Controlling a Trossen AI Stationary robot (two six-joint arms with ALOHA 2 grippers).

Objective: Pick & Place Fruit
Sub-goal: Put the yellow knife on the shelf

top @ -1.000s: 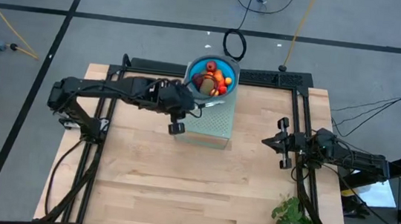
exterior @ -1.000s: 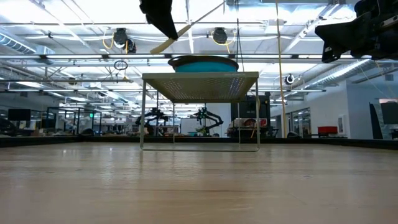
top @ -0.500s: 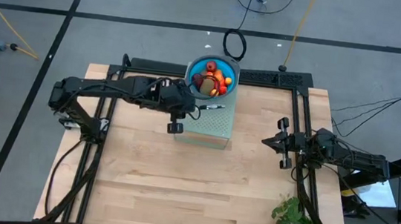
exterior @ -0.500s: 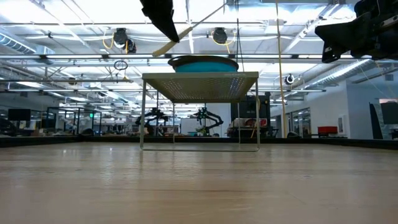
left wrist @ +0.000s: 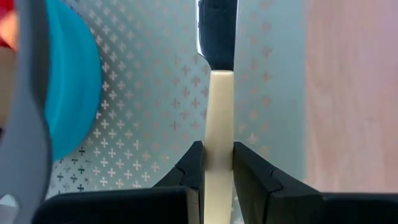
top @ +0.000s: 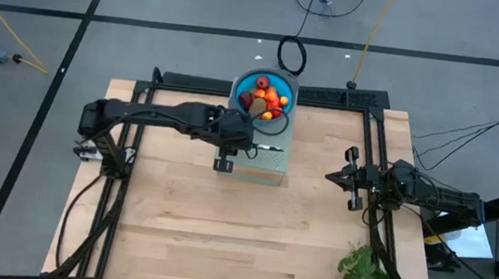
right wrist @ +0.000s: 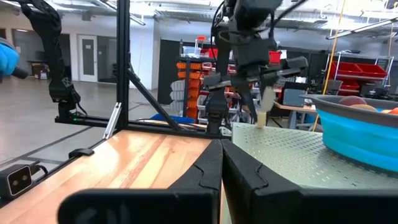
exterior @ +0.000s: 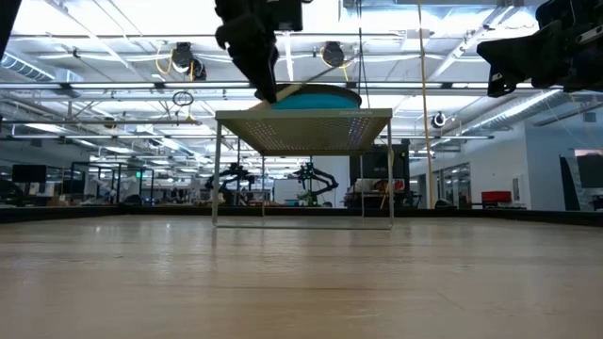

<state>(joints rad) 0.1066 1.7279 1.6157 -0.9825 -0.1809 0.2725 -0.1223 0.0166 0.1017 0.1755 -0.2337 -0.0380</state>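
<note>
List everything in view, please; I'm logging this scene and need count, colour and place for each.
Fruit pieces: several, red, orange and olive-brown, heaped in the bowl.
Round blue bowl: one, on the far end of the stand.
Perforated pale metal stand: one, far centre of the table.
Slim pale-handled knife: one, dark blade, over the stand.
Leafy green bunch: one, near right table corner.
Wooden table: one, light.
Left gripper: shut on the knife handle.
Right gripper: shut, waiting at the right edge.

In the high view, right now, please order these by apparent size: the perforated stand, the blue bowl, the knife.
1. Perforated stand, largest.
2. Blue bowl, partly resting on the stand.
3. Knife, smallest; the left gripper holds its handle.
</note>
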